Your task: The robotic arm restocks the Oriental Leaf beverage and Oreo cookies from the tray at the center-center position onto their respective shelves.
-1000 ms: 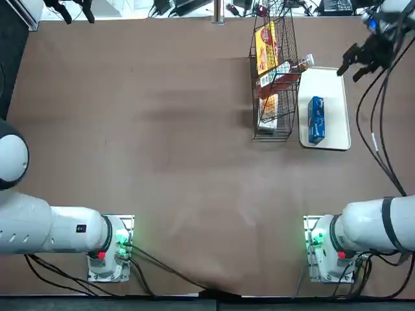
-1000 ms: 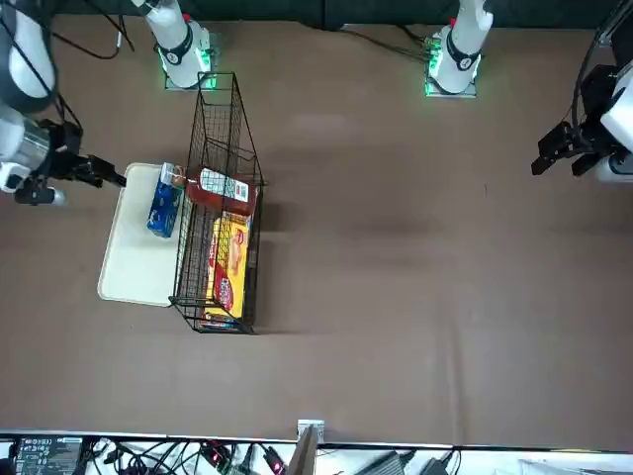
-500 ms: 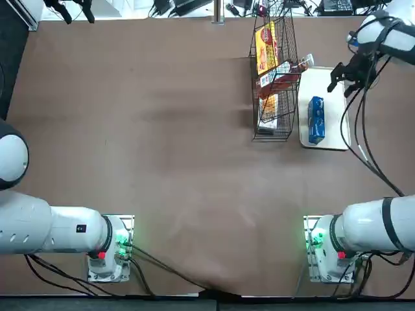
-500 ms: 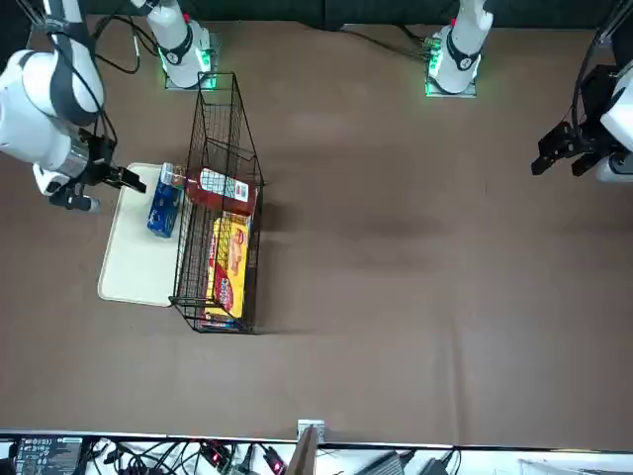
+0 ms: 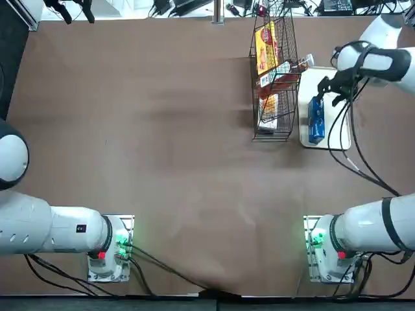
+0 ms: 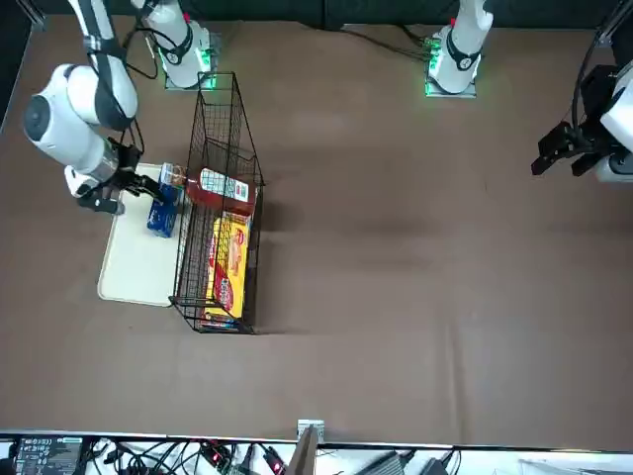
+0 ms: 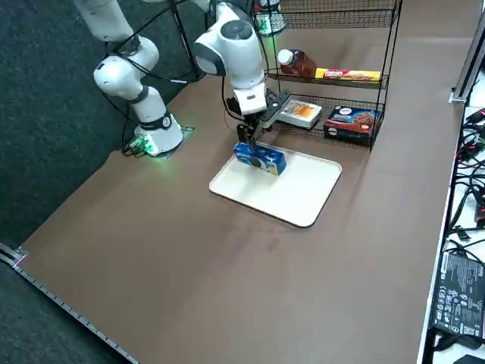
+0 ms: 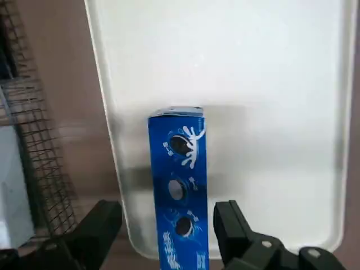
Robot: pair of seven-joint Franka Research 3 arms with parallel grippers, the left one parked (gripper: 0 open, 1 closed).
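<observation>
"Where is the Oreo pack (image 8: 179,191)?"

"On the white tray (image 5: 334,136), a slim blue box near the rim at nine o'clock, with twelve pointing away from the robot's bases in the overhead view."

"And the right gripper (image 8: 169,220)?"

"Over the tray, just above the pack. Its fingers are wide apart, one to each side of the pack, holding nothing."

"What stands around it?"

"A black wire rack (image 5: 273,138) rises from the tabletop (image 5: 162,129) just beside the tray, at the pack's nine to eleven o'clock. Its wire side is the nearest obstacle."

"Anything on the rack?"

"A reddish-brown bottle (image 7: 303,64) lies on one tier, its white cap jutting out near the pack's twelve o'clock. A yellow-and-red pack (image 7: 348,74) shares that tier. Below sit a white carton (image 7: 301,114) and a dark blue-and-red box (image 7: 350,123)."

"Other clutter?"

"Black cables (image 5: 342,152) loop from the arm across the tray's four o'clock side."
</observation>
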